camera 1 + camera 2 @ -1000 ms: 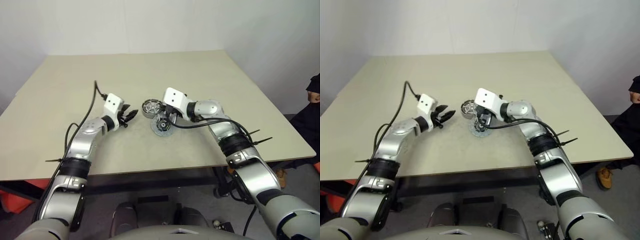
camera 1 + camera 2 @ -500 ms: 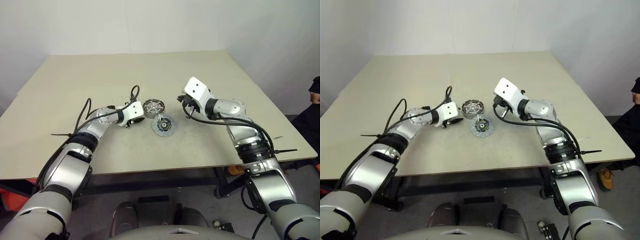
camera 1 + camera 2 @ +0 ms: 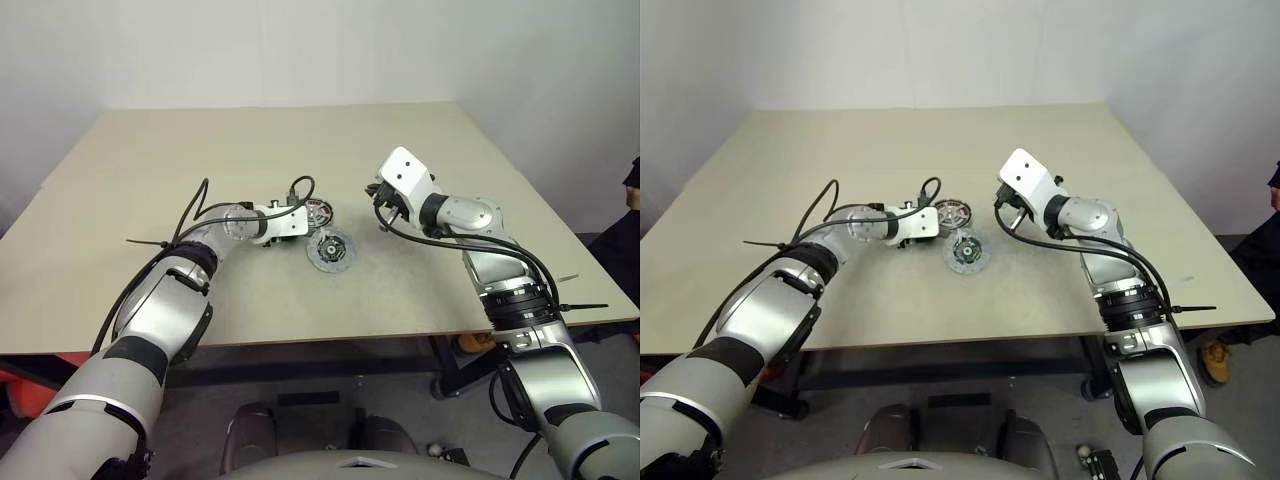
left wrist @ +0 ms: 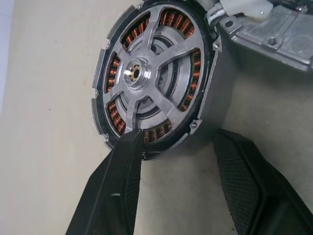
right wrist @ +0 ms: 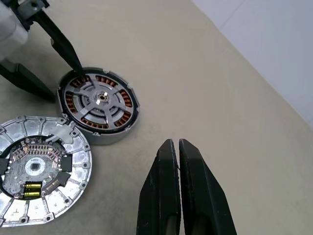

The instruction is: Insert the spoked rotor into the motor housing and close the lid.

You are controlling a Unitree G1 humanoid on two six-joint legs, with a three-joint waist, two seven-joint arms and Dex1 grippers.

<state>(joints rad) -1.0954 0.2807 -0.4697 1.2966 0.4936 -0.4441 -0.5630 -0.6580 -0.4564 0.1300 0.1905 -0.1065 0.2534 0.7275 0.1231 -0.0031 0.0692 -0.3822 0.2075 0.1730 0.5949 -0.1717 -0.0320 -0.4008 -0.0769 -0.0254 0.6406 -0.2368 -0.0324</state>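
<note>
Beige and matt, the square table (image 3: 420, 290) carries everything, with a plain pale wall behind its far edge; at the right border a person's dark sleeve (image 3: 630, 175) is cut off by the frame. The left arm's silver shell and looping black cable cover much of the left gripper (image 4: 182, 147) from the head views, but its wrist view shows the two black ribbed fingers spread on either side of the motor housing (image 4: 151, 78), one fingertip (image 4: 132, 139) touching the rim, the other standing just off the cup's wall. The housing is a short round silver cup with copper-coloured windings showing between the arms of the spoked rotor (image 4: 149, 83), which sits inside it, flat silver spokes running from a brass-toned hub. Just beside the housing, touching or nearly so, lies the lid (image 5: 36, 169), face up, a notched grey disc with a dark circuit-like centre and a small gold part; its left edge is cut off in the right wrist view. The right gripper (image 5: 174, 147) hovers off to the housing's right, fingers pressed together, holding nothing
</note>
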